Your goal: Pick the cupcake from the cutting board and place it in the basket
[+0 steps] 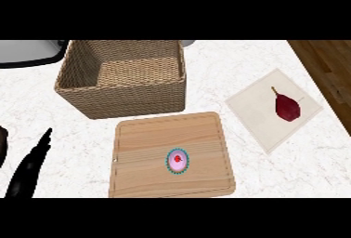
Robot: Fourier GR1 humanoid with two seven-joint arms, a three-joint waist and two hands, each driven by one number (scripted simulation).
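Note:
A small cupcake (pixel 178 161) with pink icing, a red centre and a teal wrapper stands on the wooden cutting board (pixel 144 139), a little right of the board's middle. Behind the board, at the upper left, sits a woven wicker basket (pixel 82 95) with nothing visible inside. My left hand (pixel 29 169) shows at the lower left edge, fingers straight and pointing up, well to the left of the board and touching nothing. The right hand is out of view.
A pale napkin (pixel 254 109) lies at the right with a dark red pear-shaped fruit (pixel 287 107) on it. The counter's right edge meets a wooden floor (pixel 329 65). A dark and white object (pixel 27 53) sits at the top left corner.

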